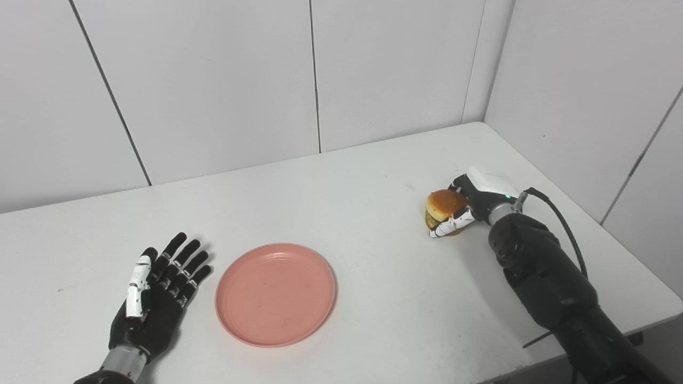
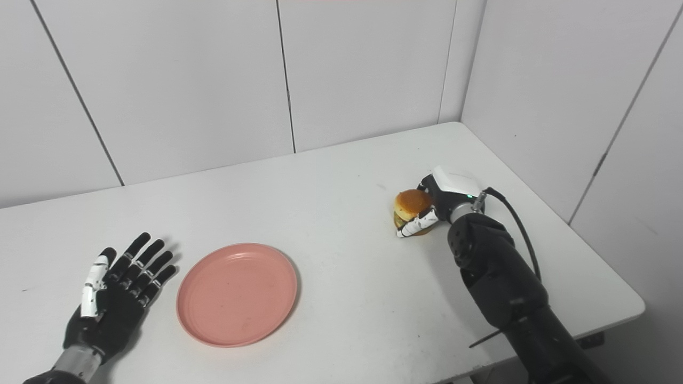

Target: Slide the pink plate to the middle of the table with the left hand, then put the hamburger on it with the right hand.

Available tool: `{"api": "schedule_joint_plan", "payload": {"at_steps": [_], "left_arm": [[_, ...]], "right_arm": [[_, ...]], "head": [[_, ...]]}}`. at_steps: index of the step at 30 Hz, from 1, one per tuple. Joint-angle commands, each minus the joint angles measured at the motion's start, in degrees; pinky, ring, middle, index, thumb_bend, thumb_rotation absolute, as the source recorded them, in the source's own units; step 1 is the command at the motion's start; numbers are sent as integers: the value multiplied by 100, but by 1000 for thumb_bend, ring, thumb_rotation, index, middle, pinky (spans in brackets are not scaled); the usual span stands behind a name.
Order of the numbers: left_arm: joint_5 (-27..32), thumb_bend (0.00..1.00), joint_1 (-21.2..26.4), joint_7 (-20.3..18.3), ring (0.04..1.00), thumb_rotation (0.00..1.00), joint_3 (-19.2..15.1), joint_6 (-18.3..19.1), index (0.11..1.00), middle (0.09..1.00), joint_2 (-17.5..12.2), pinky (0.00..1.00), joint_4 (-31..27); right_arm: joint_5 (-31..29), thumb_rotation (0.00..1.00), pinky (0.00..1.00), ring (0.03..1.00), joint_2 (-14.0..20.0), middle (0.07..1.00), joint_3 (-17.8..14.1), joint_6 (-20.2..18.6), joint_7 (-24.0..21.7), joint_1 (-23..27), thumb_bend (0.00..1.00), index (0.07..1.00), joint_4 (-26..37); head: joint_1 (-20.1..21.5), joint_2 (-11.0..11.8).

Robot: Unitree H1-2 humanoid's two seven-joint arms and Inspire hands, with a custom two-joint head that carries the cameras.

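Plate: the pink plate lies flat on the white table, left of the table's middle. It holds nothing; its inner surface is bare.
Plate contact: nothing touches the plate. Its left rim is just beside the left hand's fingertips, with a narrow strip of table between them.
Hamburger: the hamburger sits on the right part of the table, well apart from the plate. The bun top faces up and to the left; darker layers show under it.
Right hand: the right hand is clamped on the hamburger from its right side. A white-tipped finger wraps across the lower front of the bun, and the black palm presses against its right side.
Right arm: the black arm comes in from the lower right corner, with a cable looping beside the wrist.
Left hand: the left hand lies at the front left of the table, palm up, fingers straight and spread apart, holding nothing.
Edges: the front edge shows only at the lower right; the right edge passes near the right arm.
Open room: a wide bare stretch of table lies between the plate and the hamburger, and another behind the plate up to the wall panels.
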State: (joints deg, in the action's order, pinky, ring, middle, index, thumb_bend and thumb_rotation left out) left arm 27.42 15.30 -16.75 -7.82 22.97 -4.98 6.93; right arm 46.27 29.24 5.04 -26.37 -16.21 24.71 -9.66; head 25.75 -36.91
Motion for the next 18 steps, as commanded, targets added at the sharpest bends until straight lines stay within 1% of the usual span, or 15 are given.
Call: {"api": "schedule_joint_plan", "payload": {"at_steps": [1,4,8,11,14,16,18], "left_arm": [[-6,330,51,39,911,1000,-3,57,902,914,-54,921,-46],[-18,330,49,72,911,1000,0,68,899,913,-35,921,-69],[-77,330,47,75,906,1000,48,3,899,909,-32,916,-66],[-97,333,43,85,906,1000,74,-17,899,908,-19,915,-76],[-88,334,45,129,908,1000,63,-11,897,909,17,915,-87],[-105,334,42,169,905,1000,77,-6,894,907,51,908,-118],[-116,336,41,184,906,1000,95,-18,895,908,72,907,-130]], "right_arm": [[-84,146,262,309,98,397,-16,101,205,164,535,491,168],[-239,136,253,311,92,402,-59,50,267,145,513,487,247],[-348,135,257,324,97,415,-100,77,466,121,512,486,320],[-403,136,262,335,98,425,-134,8,510,129,513,486,423],[-550,135,290,364,99,445,-207,176,659,121,513,486,584],[-609,136,283,359,113,431,-211,175,650,130,513,483,768],[-680,135,296,373,123,438,-209,180,614,145,512,482,952]], "head": [[0,1],[-45,1],[-114,-6],[-148,-2],[-209,-3],[-247,0],[-322,-3]]}}
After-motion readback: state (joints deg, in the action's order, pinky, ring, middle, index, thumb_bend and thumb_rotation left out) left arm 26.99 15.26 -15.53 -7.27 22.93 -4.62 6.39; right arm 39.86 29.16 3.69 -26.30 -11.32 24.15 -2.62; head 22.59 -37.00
